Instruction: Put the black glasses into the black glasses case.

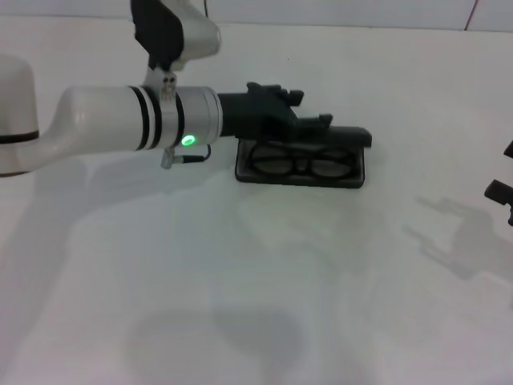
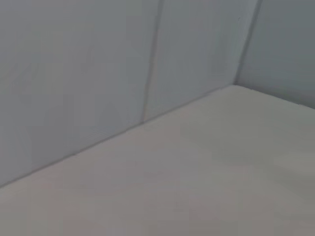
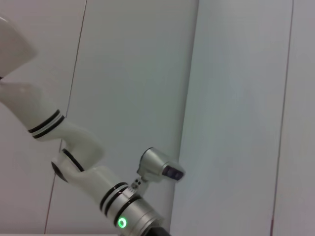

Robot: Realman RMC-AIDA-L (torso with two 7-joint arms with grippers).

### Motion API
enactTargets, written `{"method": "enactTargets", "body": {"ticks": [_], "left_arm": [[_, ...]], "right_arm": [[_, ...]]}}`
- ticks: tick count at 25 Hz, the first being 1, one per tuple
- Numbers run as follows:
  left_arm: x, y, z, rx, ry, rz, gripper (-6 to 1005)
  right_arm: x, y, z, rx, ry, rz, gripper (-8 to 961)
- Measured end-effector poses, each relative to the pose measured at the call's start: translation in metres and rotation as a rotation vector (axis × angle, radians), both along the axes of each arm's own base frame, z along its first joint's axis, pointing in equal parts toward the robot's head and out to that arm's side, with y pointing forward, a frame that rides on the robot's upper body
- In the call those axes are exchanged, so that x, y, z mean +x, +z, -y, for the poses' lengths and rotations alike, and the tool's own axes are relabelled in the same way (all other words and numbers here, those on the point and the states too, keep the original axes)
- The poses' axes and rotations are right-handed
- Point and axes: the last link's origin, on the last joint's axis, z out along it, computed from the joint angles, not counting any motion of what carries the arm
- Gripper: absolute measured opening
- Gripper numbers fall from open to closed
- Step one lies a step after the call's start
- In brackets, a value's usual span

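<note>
In the head view my left arm reached in from the left edge, forearm nearly level across the upper half of the frame, a green light glowing on the wrist. My left gripper [image 1: 333, 127] lay at the upper centre, right over the far side of the black glasses case [image 1: 300, 166], its dark fingers stretched along the case's raised lid. Those fingers were parted, though black sat against black there. The case stood open on the white table [image 1: 240, 305], just right of centre in the upper half. The black glasses [image 1: 298, 164] lay inside it, folded, both lenses showing as dark ovals within the tray. My right gripper [image 1: 503, 192] showed only as a dark sliver at the right edge, parked well apart from the case, and I could not tell its state.

The left wrist view showed only bare table meeting the pale wall panels at a corner.

The right wrist view looked at the wall panels, with my left arm slanting down from the upper left of the frame, its green light near the bottom edge.
</note>
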Motion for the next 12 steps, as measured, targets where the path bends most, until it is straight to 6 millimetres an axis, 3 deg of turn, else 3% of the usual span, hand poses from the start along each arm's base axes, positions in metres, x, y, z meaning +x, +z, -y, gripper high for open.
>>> {"method": "enactTargets", "body": {"ticks": [8, 12], "left_arm": [[-0.017, -0.006, 0.015, 0.006, -0.039, -0.026, 703], [-0.011, -0.001, 0.023, -0.002, -0.104, 0.053, 703]], "right_arm": [[-0.001, -0.003, -0.005, 0.005, -0.011, 0.009, 489], [-0.004, -0.004, -0.005, -0.01, 0.004, 0.0, 490]]}}
